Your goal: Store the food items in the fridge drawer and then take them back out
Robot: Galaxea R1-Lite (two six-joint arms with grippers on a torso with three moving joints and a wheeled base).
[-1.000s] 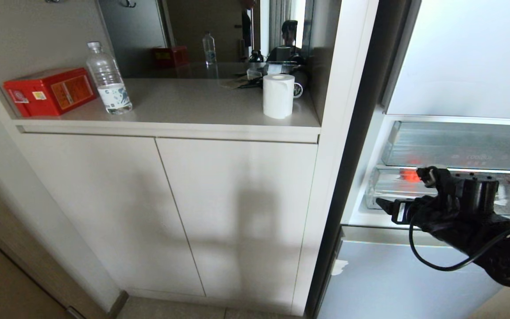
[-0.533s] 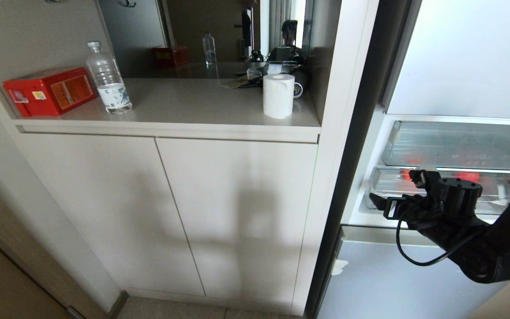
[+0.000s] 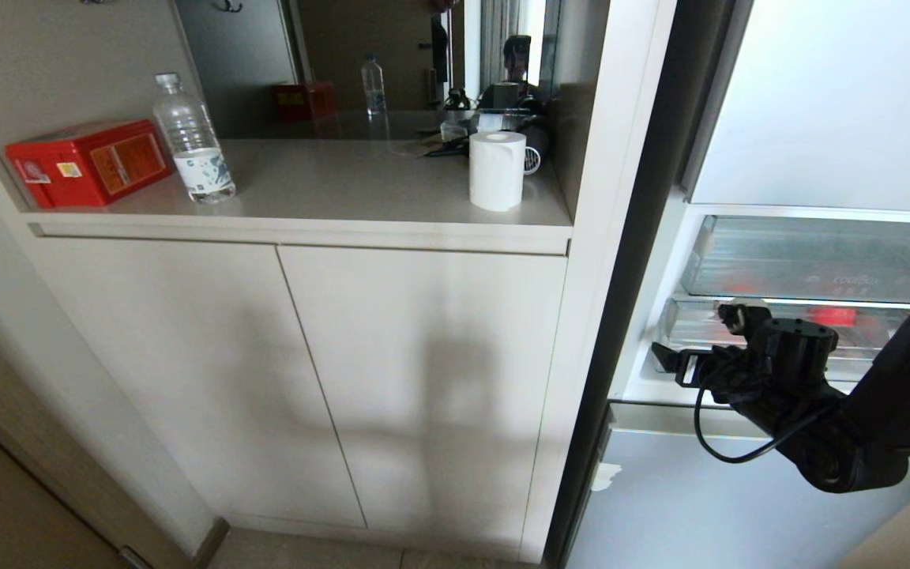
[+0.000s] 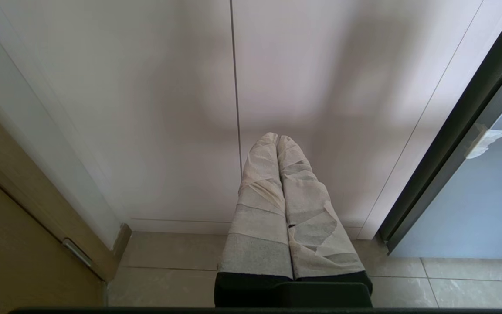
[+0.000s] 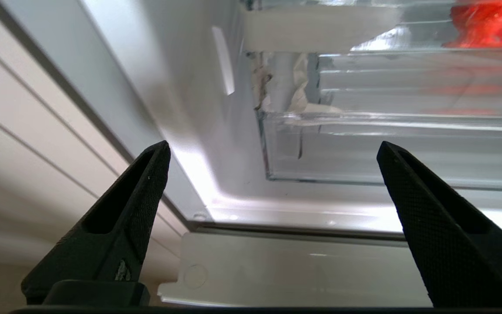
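The red fruit (image 3: 832,316) lies inside the clear fridge drawer (image 3: 866,336), toward its middle. In the right wrist view the red fruit (image 5: 490,22) shows behind the ribbed drawer (image 5: 364,148). My right gripper (image 3: 692,330) hovers just outside the drawer's front left corner. It is open, and nothing sits between its black fingers (image 5: 146,187). In that wrist view the right gripper (image 5: 273,146) faces the drawer's corner and the fridge sill. My left gripper (image 4: 277,138) has tape-wrapped fingers pressed together. It is parked low in front of the cabinet doors, near the floor.
A second clear bin (image 3: 818,261) sits above the drawer. The pale-blue lower fridge door (image 3: 700,498) is below my right arm. Left of the fridge is a counter (image 3: 344,190) with a red box (image 3: 88,162), a water bottle (image 3: 193,142) and a paper roll (image 3: 496,170).
My right gripper has shifted left along the drawer front and its fingers have spread a little wider. The fruit, earlier visible beside the wrist, still shows in the drawer. The left arm has not moved.
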